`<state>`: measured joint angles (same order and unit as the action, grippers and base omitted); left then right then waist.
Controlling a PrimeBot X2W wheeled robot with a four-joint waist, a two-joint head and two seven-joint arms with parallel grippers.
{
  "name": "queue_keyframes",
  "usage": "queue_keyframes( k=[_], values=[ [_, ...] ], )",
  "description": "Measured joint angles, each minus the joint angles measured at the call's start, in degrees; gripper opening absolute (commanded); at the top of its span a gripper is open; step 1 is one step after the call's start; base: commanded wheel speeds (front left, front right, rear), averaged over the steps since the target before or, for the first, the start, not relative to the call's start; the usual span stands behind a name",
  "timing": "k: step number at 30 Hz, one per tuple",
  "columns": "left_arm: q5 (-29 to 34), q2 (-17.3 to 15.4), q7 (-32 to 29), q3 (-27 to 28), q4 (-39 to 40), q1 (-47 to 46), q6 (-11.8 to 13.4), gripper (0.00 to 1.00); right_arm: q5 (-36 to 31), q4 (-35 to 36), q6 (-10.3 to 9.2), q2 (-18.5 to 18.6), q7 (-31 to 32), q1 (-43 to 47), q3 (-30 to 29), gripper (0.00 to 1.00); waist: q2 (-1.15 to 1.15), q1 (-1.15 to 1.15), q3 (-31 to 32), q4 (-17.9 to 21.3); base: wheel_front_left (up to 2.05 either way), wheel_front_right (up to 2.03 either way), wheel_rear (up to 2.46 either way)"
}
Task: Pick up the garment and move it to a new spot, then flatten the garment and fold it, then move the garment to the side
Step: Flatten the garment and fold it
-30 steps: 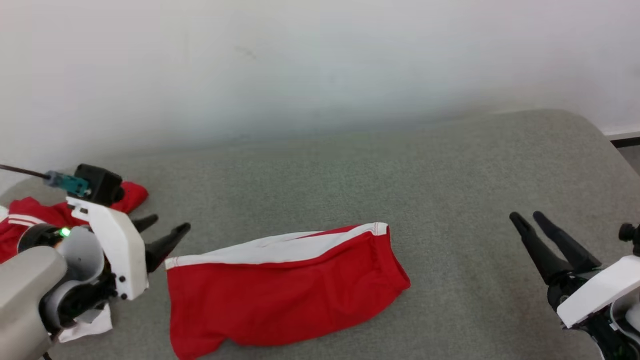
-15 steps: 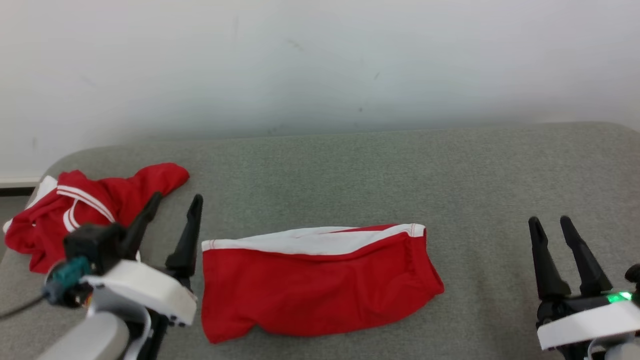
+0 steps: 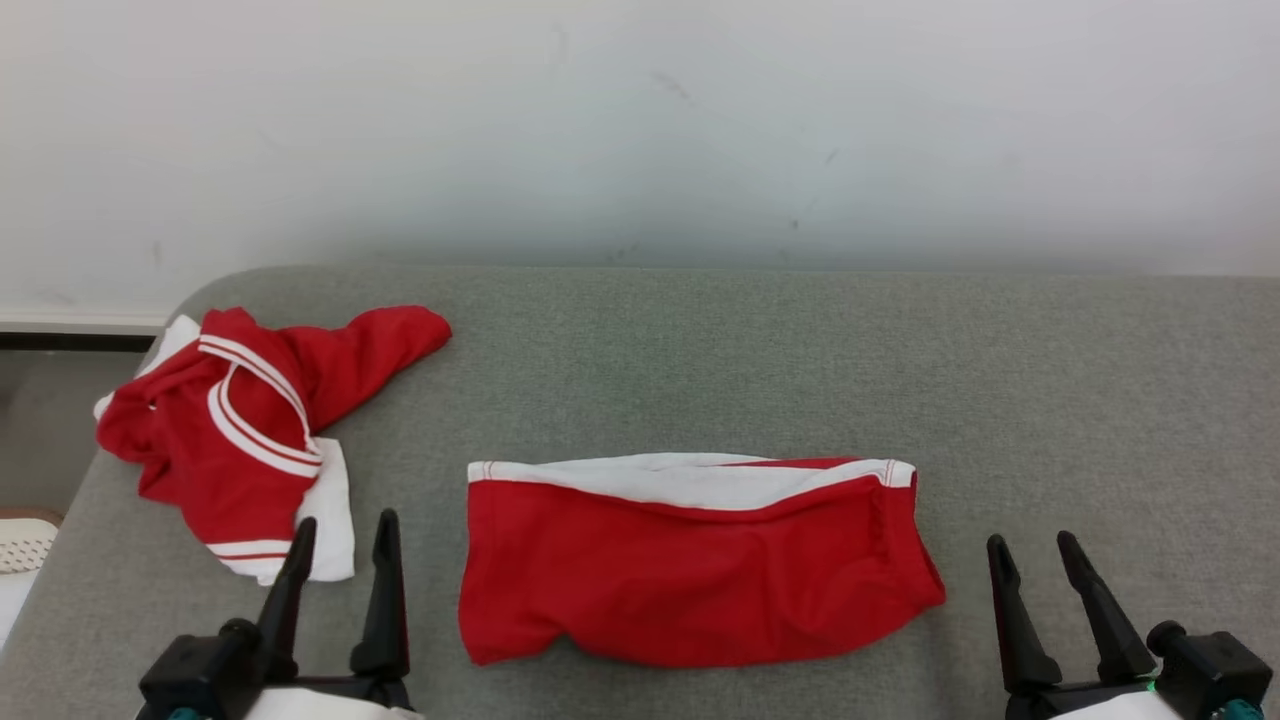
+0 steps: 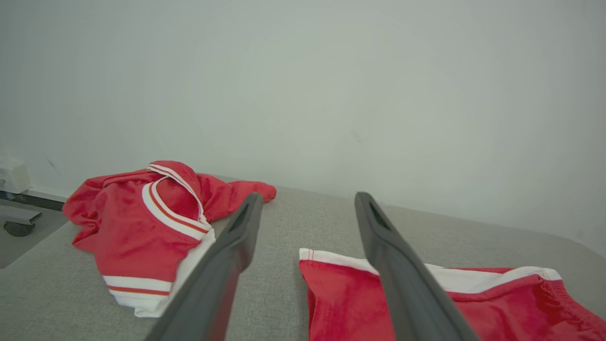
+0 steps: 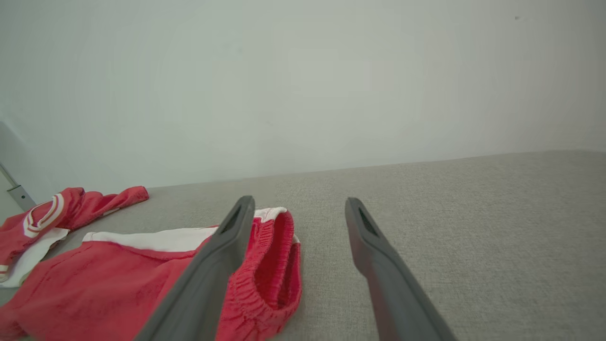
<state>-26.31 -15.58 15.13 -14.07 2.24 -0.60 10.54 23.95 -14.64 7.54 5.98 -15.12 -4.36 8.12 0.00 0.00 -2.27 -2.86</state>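
Wide and empty, left claw and right claw likely needed to grip the folded red-and-white fabric garment evenly at both ends.

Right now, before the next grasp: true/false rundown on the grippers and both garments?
1. The left gripper and right gripper are both open, holding nothing. True.
2. The red shorts lie between the two grippers. True.
3. The crumpled jersey lies to the robot's right of the shorts. False: it lies to their left, apart from them.
4. The shorts hang over the edge of the grey surface. False: they lie fully on it.
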Motion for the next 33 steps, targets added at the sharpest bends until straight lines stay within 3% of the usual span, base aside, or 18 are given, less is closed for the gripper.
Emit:
queue_keyframes(
  k=[6,15,24,33],
  values=[
    [4.65,6.25,0.00,4.43,-3.80,1.18,-6.56,1.00,-3.43,-5.39,0.00,-1.99,2.08,-3.66,-0.73,1.00,0.00,0.00,0.59,-1.82,0.00,0.00,0.00],
    [8.50,10.63,0.00,7.80,-7.33,0.40,-13.25,1.00,-6.59,-16.41,0.01,-2.86,10.95,-12.50,-3.42,1.00,0.00,0.00,0.94,-4.20,0.00,0.00,0.00],
    [9.35,12.29,0.00,8.57,-9.49,-0.43,-15.82,1.00,-6.10,-26.14,0.01,-3.12,23.81,-17.00,-4.86,1.00,0.00,0.00,0.49,-7.20,0.00,0.00,0.00],
    [9.56,12.69,0.00,9.02,-10.98,-0.69,-16.67,1.00,-1.36,-31.92,0.00,-3.01,30.48,-19.22,-5.66,1.00,0.00,0.00,0.42,-9.16,0.00,0.00,0.00]
  ],
)
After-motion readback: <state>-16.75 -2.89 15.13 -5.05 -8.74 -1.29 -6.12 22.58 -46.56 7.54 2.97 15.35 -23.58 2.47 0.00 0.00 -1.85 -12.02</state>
